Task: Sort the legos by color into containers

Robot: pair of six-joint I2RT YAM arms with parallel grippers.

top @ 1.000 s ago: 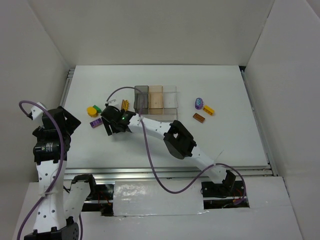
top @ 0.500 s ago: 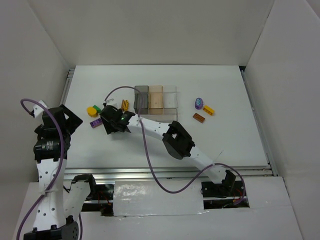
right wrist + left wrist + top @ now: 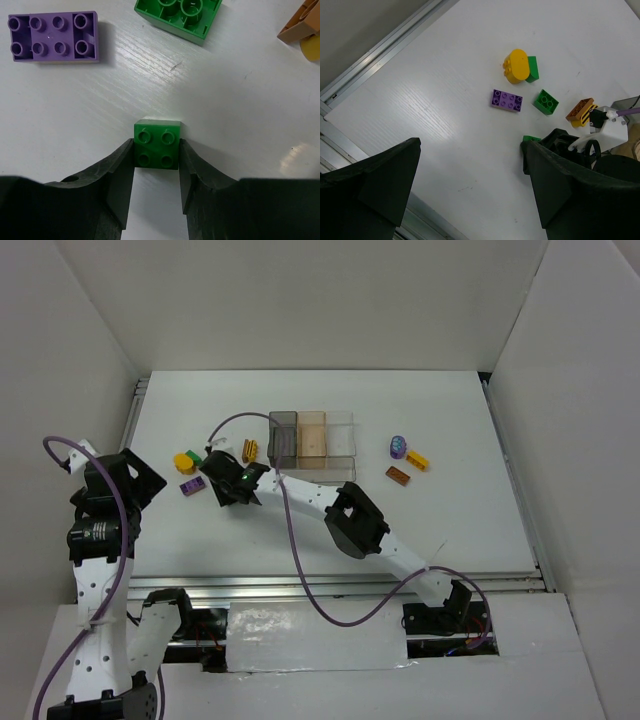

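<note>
The right gripper (image 3: 156,150) has its two fingers (image 3: 122,170) closed against opposite sides of a small green square plastic brick with four studs (image 3: 157,145). This brick sits left of the clear plastic compartment tray (image 3: 312,462), on the white table (image 3: 450,520).

Just left of the brick lies a flat purple eight-stud brick (image 3: 54,36). Just beyond it, on the far side, is a second green square brick (image 3: 179,17), and an orange-brown ribbed brick (image 3: 302,25) lies far-right of it. Further left, a yellow rounded brick (image 3: 516,65) touches a third green brick (image 3: 532,68).

Right of the tray, a purple rounded piece (image 3: 399,446), a yellow brick (image 3: 417,460) and an orange-brown flat brick (image 3: 399,475) lie close together.

The left gripper (image 3: 470,190) hangs above the table's near-left part with its fingers spread wide and nothing between them, well apart from the bricks.
</note>
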